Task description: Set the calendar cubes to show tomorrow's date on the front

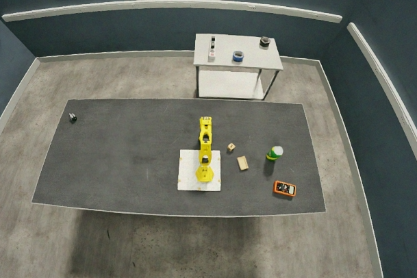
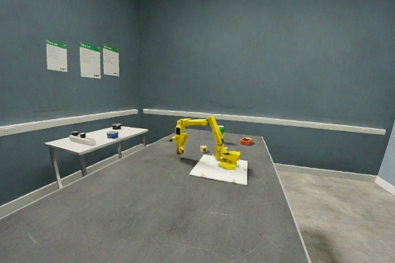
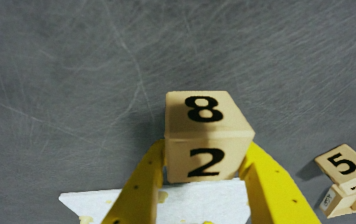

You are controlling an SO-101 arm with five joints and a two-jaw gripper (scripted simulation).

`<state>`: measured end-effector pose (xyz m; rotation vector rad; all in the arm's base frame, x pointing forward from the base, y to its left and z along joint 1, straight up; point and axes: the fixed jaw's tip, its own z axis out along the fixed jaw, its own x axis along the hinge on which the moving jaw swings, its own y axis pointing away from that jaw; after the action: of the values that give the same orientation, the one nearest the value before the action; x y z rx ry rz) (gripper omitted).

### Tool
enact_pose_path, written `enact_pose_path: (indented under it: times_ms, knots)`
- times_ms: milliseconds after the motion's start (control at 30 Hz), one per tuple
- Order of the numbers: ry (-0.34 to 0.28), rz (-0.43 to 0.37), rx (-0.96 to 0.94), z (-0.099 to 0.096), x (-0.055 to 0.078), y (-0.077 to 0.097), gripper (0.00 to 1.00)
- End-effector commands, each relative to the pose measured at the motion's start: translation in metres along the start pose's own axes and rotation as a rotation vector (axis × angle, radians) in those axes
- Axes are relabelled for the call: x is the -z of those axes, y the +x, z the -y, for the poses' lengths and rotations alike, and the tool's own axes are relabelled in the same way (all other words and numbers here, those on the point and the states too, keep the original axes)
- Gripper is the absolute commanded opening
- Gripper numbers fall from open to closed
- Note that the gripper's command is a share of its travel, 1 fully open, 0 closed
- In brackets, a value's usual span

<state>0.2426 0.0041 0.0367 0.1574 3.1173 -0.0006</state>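
My gripper [image 2: 180, 150] [image 3: 206, 159] is shut on a pale wooden cube [image 3: 206, 135] and holds it above the table, beyond the white mat. In the wrist view the cube shows an 8 on its upper face and a 2 on the face below. Its other faces are hidden. The second cube [image 1: 231, 147] [image 2: 203, 149] [image 3: 341, 163] rests on the table to the right, outside the tray. It shows a 5 in the wrist view and a 0 in the exterior view. The wooden tray [image 1: 242, 163] lies in front of it, nearer the base row. The month's name is not readable.
The arm's base stands on a white mat [image 1: 188, 178] [image 2: 207, 171]. A green can [image 1: 274, 153] stands right of the tray. An orange multimeter [image 1: 284, 188] [image 2: 246, 141] lies near the table's right front. A small dark object [image 1: 72, 117] lies far left.
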Motion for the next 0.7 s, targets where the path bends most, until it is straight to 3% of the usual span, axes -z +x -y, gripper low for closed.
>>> enact_pose_path:
  times_ms: [0, 667]
  knots:
    - [0.001, -0.021, -0.004, -0.0013, -0.0045, 0.0033, 0.0]
    - [0.001, -0.021, -0.004, -0.0013, -0.0112, 0.0034, 0.0]
